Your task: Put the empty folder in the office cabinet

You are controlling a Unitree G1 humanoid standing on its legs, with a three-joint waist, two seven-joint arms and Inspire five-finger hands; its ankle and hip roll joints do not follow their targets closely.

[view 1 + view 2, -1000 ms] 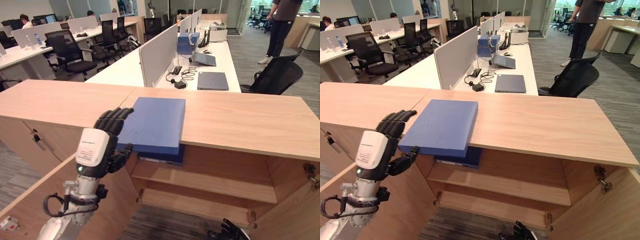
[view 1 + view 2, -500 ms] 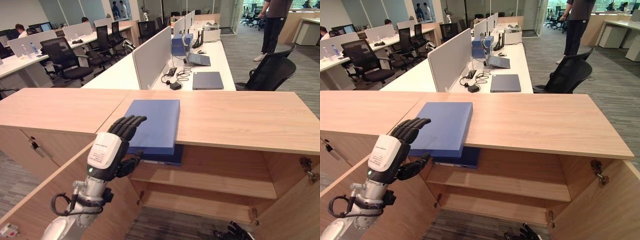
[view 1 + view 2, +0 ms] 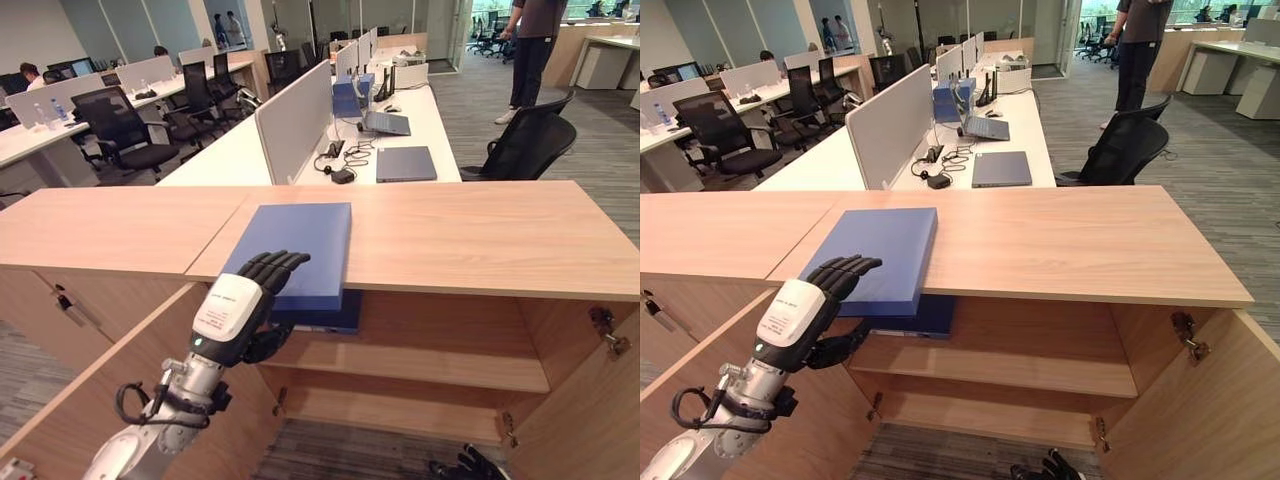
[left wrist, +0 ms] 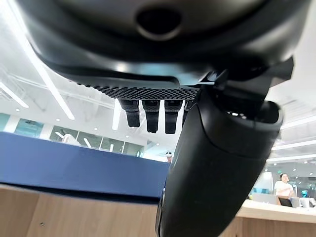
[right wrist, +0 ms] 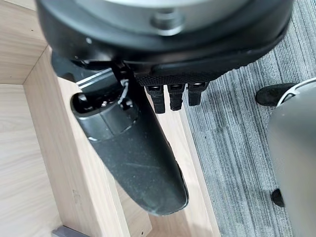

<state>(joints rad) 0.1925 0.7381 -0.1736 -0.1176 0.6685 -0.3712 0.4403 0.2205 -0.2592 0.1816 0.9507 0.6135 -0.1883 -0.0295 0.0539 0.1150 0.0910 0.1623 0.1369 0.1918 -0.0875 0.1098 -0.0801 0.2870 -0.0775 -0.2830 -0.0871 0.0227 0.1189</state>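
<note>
Blue folder [image 3: 295, 250] lies flat on the counter [image 3: 480, 235], its near end overhanging the open cabinet [image 3: 420, 365], long axis running away from the left hand [image 3: 245, 305], whose loosely spread fingers seem just short of that end.

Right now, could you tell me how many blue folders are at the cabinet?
2: one blue folder on the cabinet top, overhanging; a darker folder on the upper shelf beneath. Others may be hidden.

Second folder [image 3: 325, 318] crowds upper shelf [image 3: 420, 362] left; right side stays free
</note>
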